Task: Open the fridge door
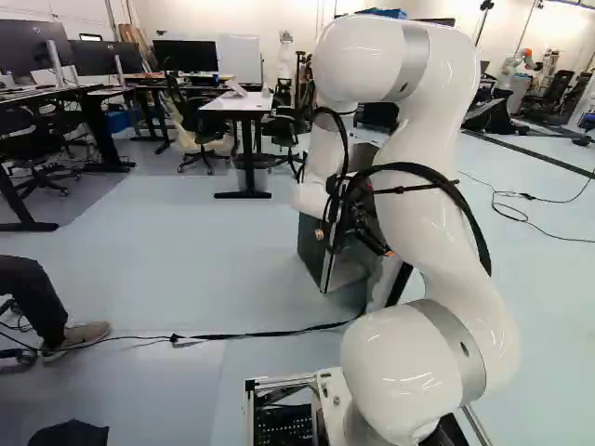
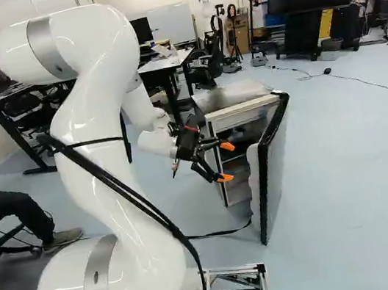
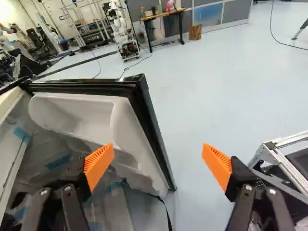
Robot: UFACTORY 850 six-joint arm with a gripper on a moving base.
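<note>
Since the fridge door (image 2: 276,168) is already standing wide open, the fridge (image 2: 234,95) is showing its shelves and white door liner (image 3: 77,113). The fridge is sitting on the floor (image 2: 350,186), well in from the floor's far edge by the wall. The door is swinging out on the side toward the right of the right base view, black gasket (image 3: 137,96) running round its rim.

Pincer (image 2: 227,162) is hanging in front of the fridge opening, on the inner side of the door, tips pointing at the door. Wrist view: pincer (image 3: 158,164) is standing open, orange pads (image 3: 99,166) well apart, gripping nothing. The door's free upright edge is lying ahead, between the two fingers' lines. One finger is overlapping the liner in view, the other is showing over bare floor outside the door; can't tell contact from here.

Blue tape (image 3: 58,161) is sticking to surfaces inside the fridge. A black cable (image 1: 251,334) is running along the floor to near the fridge's foot. Left base view: my arm (image 1: 418,204) is partly hiding fridge and door; a white desk (image 1: 239,103) is standing beyond, nearer the far wall.
</note>
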